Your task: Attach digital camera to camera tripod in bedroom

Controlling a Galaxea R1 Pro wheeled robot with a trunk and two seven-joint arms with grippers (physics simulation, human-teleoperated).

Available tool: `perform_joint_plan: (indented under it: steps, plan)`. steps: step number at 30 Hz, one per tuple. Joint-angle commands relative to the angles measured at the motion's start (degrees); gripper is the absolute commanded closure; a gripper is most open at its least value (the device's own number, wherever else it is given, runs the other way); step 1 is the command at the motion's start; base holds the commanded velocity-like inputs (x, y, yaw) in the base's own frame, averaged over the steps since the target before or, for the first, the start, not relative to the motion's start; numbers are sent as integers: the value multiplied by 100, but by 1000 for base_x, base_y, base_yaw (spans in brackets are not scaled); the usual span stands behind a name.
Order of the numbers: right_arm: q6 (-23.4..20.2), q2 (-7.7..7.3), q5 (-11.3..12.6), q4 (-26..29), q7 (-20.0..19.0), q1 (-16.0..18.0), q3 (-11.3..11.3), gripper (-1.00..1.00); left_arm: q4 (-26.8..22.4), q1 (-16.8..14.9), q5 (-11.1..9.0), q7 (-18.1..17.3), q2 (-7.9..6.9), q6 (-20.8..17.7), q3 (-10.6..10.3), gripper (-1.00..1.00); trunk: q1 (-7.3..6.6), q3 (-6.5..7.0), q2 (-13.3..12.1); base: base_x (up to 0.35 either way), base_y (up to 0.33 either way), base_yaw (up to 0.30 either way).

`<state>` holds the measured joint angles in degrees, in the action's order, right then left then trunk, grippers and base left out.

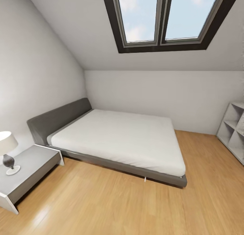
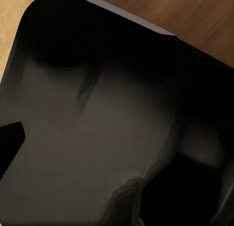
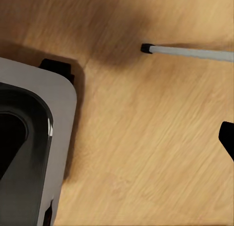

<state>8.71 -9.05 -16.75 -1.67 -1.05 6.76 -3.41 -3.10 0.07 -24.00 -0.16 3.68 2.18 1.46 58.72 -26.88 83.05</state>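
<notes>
One bedroom is recorded from the head view: white walls, a sloped ceiling with a dark-framed skylight (image 1: pixel 166 20), and a light wood floor (image 1: pixel 112 204). A grey-framed bed (image 1: pixel 115 138) with a white mattress is set against the left wall, headboard to that wall. A low grey nightstand (image 1: pixel 28 170) is placed just beside the bed's head end, and a lamp (image 1: pixel 7 152) with a white shade is stood on it. A white open shelf unit (image 1: pixel 234 130) is seen at the right edge. In the right wrist view, a silver leg of the camera tripod (image 3: pixel 187 52), tipped with a dark foot, is seen resting on the wood floor; near it a rounded grey and black body, apparently the robot's own base (image 3: pixel 34 148), is seen, and a dark tip (image 3: pixel 228 138) at the frame edge may be part of the right end effector, whose grip state cannot be told. The left wrist view is taken close over a dark rounded surface (image 2: pixel 97 138) with floor beyond it; the left end effector's grip state cannot be told, nor either arm's pose.
</notes>
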Motion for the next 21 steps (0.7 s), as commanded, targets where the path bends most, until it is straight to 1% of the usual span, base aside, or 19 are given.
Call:
perform_joint_plan:
  steps: [1, 6, 13, 16, 21]
  plan:
    - [34, -2, -30, -18, -11, 8, -37, -100, -5, 1, -17, -2, 2, 10, 13, -100, 1, -5, 3, 86, 234, -117]
    - [34, -1, -35, -18, -4, 9, -37, -100, -6, 1, -17, -2, 2, 10, 12, -100, 1, -5, 3, 97, 261, -63]
    - [37, -7, -69, -18, -1, 8, -19, -100, -4, 0, -17, -2, 2, 10, 12, -100, 1, -5, 3, 102, 270, -13]
    - [40, -14, -82, -18, 0, 7, -10, -100, -4, 1, -17, -2, 2, 10, 12, -100, 1, -5, 3, 49, 126, -3]
    - [47, -17, -87, -18, 0, 8, -4, -100, -5, 1, -17, -2, 2, 10, 12, -100, 1, -5, 3, 19, 48, -1]
